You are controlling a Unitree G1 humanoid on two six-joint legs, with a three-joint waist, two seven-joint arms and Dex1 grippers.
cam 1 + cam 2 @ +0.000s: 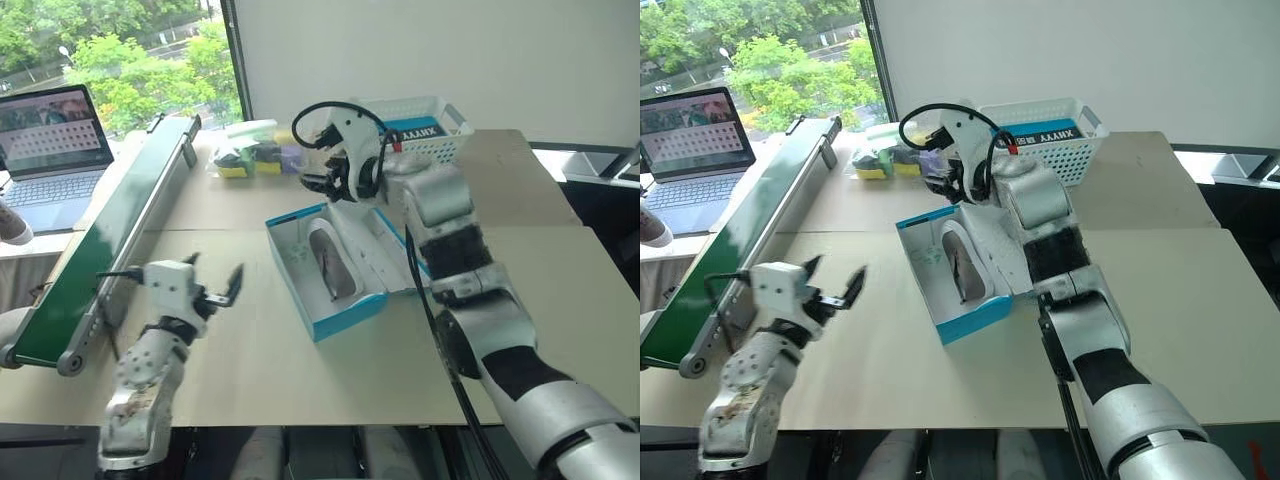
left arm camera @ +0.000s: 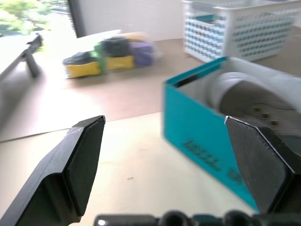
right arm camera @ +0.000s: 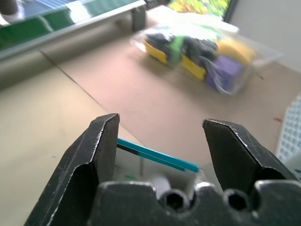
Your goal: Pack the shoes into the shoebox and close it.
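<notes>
The teal shoebox [image 1: 345,318] stands open in the middle of the table, its white lid flap [image 1: 385,262] folded out to the right under my right forearm. One grey shoe [image 1: 333,262] with a pale sole lies lengthwise inside it; the left wrist view shows that shoe [image 2: 256,96] over the box's teal wall [image 2: 197,136]. My right gripper [image 1: 320,184] hovers open and empty above the box's far end, whose teal rim [image 3: 157,156] sits just below its fingers. My left gripper [image 1: 216,288] is open and empty, left of the box and clear of it.
A white lattice basket [image 1: 432,140] stands behind the box. A clear pack of coloured sponges [image 1: 250,160] lies at the back left. A long green conveyor [image 1: 110,250] runs along the left side, with a laptop [image 1: 50,140] beyond it.
</notes>
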